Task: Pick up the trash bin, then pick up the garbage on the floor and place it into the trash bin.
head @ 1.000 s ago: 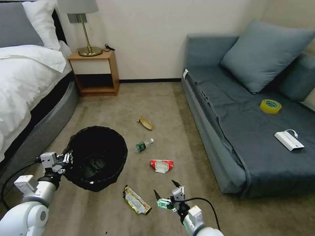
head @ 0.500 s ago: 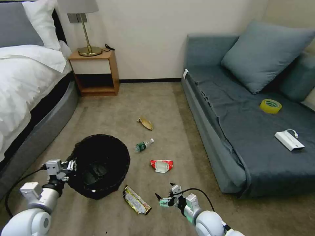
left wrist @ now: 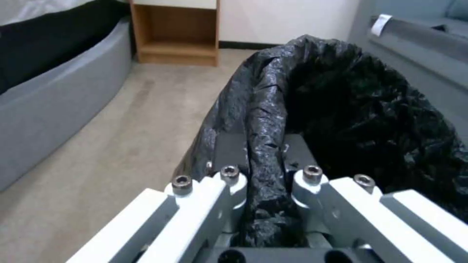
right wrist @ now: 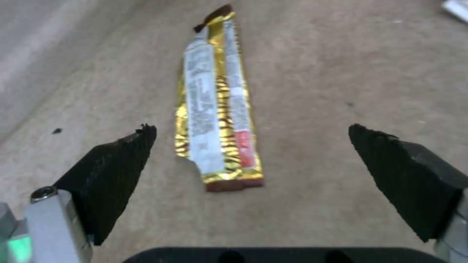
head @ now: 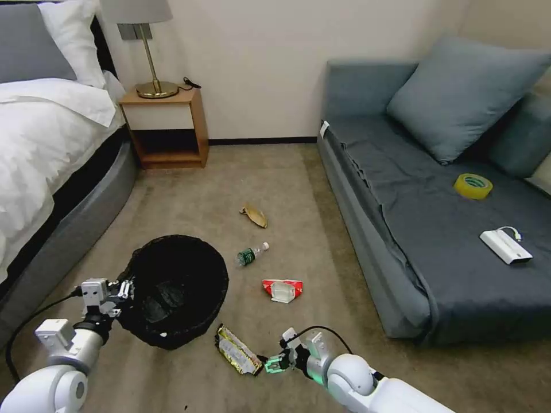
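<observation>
Here the left hand (left wrist: 265,160) pinches the rim of the trash bin (head: 178,289), and the right hand (right wrist: 253,160) is spread wide by the gold snack wrapper (right wrist: 217,106) on the floor.

Black bin (head: 178,289) beside floor litter (head: 238,350)

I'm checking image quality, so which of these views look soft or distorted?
Head view: sharp, with wide-angle stretch at the edges. Left wrist view: the trash bin rim is crisp, the near left claw about as sharp. Right wrist view: the snack wrapper is slightly blurred, the right claw tips less so.
</observation>
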{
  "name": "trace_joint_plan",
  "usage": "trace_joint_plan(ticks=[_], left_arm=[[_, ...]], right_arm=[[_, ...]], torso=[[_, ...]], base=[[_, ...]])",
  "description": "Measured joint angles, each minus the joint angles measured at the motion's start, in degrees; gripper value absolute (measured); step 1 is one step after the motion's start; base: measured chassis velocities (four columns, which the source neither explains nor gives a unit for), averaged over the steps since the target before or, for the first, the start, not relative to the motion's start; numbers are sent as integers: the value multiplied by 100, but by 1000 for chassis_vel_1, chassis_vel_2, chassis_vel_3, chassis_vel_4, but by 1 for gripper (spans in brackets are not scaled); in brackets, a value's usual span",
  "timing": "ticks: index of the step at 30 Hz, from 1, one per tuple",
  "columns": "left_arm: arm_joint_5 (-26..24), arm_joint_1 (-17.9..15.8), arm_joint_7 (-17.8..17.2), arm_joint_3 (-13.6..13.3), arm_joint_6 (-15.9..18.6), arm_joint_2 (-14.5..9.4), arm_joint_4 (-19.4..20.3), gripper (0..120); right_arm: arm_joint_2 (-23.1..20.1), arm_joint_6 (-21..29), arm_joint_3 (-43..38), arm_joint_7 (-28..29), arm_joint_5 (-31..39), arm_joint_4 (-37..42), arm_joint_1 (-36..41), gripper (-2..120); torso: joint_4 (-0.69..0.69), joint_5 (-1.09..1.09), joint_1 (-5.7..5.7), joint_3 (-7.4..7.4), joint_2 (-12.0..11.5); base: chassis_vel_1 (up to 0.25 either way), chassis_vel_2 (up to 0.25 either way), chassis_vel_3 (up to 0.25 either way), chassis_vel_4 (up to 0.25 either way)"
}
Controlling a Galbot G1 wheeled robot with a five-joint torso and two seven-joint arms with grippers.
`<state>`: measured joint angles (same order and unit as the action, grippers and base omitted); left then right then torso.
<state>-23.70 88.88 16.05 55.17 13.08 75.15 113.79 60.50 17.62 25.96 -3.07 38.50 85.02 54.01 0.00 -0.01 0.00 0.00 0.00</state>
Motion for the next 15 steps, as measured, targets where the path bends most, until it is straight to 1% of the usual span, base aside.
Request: trace_joint_plan(ticks=[1,5,6,7,8,9,12,14,15], left_arm=[[1,19,28,34,-11,-10,-38,6],[1,19,28,34,-11,-10,-38,6],[-12,70,72,103,-50,-41,-89,6],[-12,70,72,103,-50,-41,-89,6],[-66,120,108,155,-73,-76,-89,6],[-66,120,108,155,-73,-76,-89,6],[-158,209,201,262,-108,-152,-93,6],[-175,222,222,286,-119,-165,-98,6],[-232,262,300,365,-156,-198,-130,6]], right_arm=[[80,0,69,-21,3,-73,-31,100],[80,0,69,-21,3,-73,-31,100],[361,-48,225,-73,-83,-322,-83,100],[361,-48,225,-73,-83,-322,-83,100],[640,-127,281,-131,-211,-526,-107,100],[640,-127,281,-131,-211,-526,-107,100],[983,-265,295,-216,-451,-794,-127,100],[1040,-301,295,-230,-515,-856,-128,100],[1165,-401,280,-279,-674,-1022,-127,100]], torso=[[0,1,0,0,0],[0,1,0,0,0],[0,-1,0,0,0],[0,-1,0,0,0],[0,2,0,0,0],[0,2,0,0,0],[0,1,0,0,0],[1,1,0,0,0],[0,0,0,0,0]], base=[[0,0,0,0],[0,0,0,0],[0,0,0,0],[0,0,0,0],[0,0,0,0],[0,0,0,0],[0,0,0,0],[0,0,0,0],[0,0,0,0]])
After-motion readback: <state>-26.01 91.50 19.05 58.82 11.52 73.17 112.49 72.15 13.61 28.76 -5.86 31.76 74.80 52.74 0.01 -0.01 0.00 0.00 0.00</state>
